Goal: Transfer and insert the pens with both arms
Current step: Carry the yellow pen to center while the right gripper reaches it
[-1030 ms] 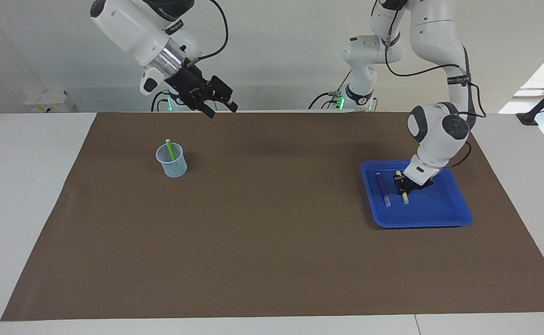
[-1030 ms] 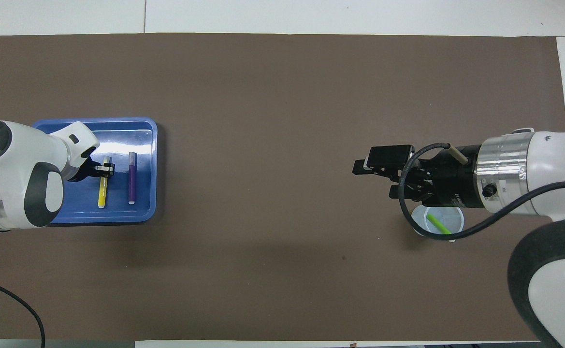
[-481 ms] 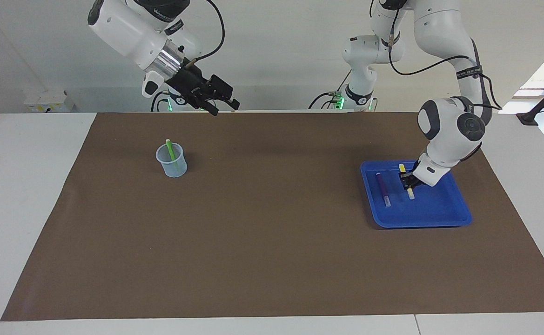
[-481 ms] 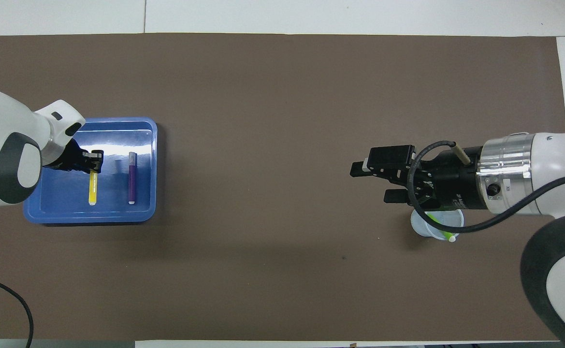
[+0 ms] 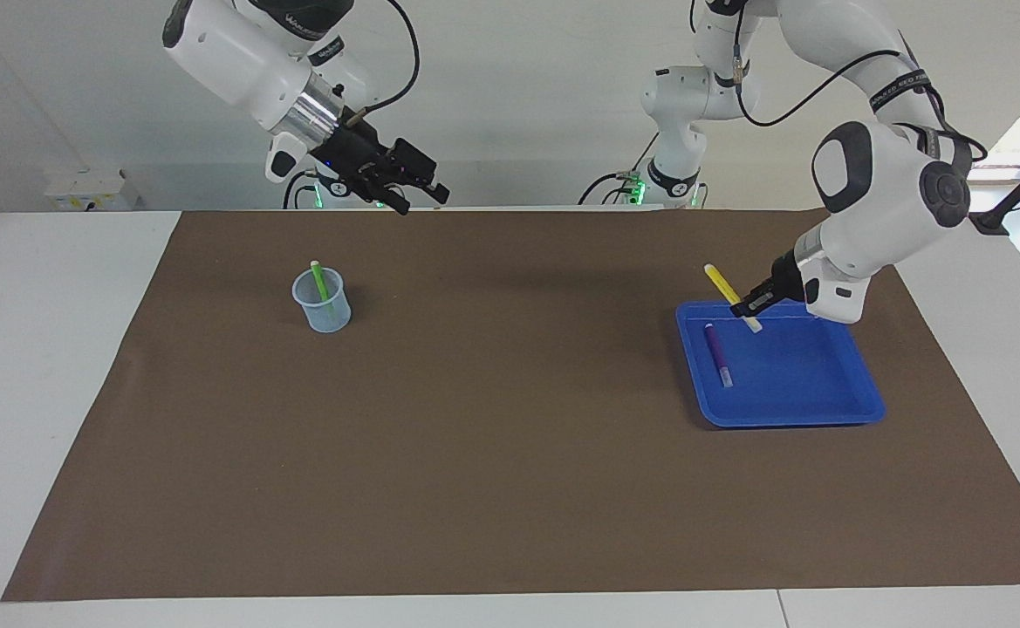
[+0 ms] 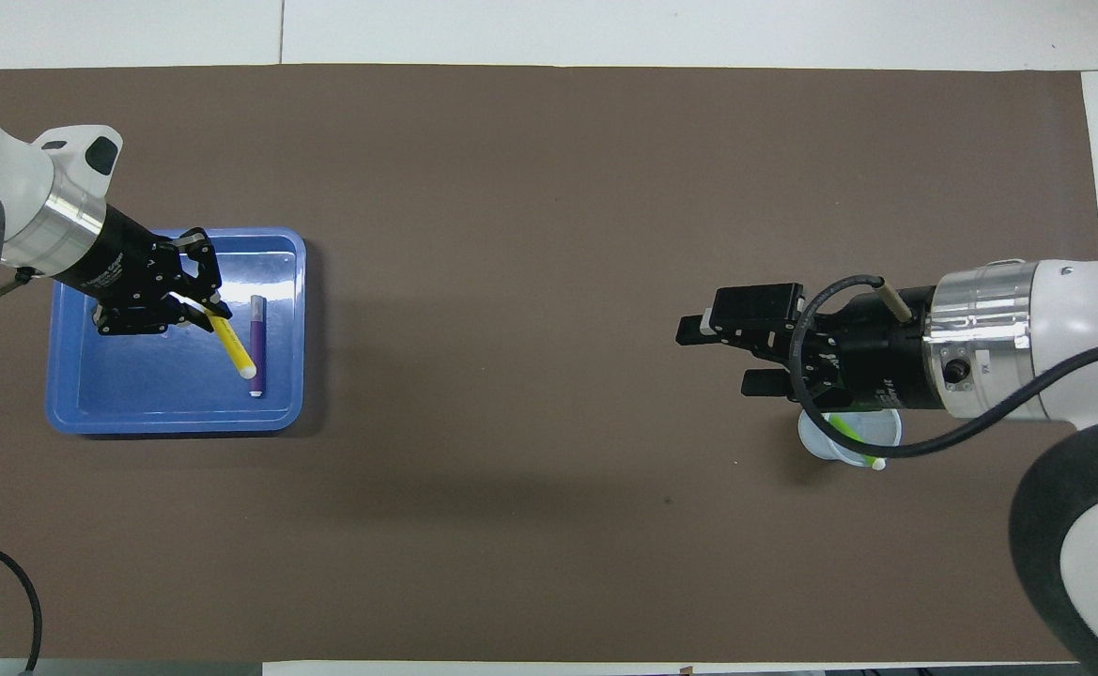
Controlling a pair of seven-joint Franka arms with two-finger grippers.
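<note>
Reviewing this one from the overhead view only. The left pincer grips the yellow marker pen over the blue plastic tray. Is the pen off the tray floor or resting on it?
Observer: Off it. The facing view shows the yellow marker pen tilted in the air in the left pincer, over the blue plastic tray at its rim nearest the robots.
Operator: The right pincer covers the clear plastic cup for me. Is it touching?
Observer: No. It is open and high in the air, well apart from the cup.
Operator: And the green marker pen?
Observer: It leans inside the cup, with its top end above the rim.
</note>
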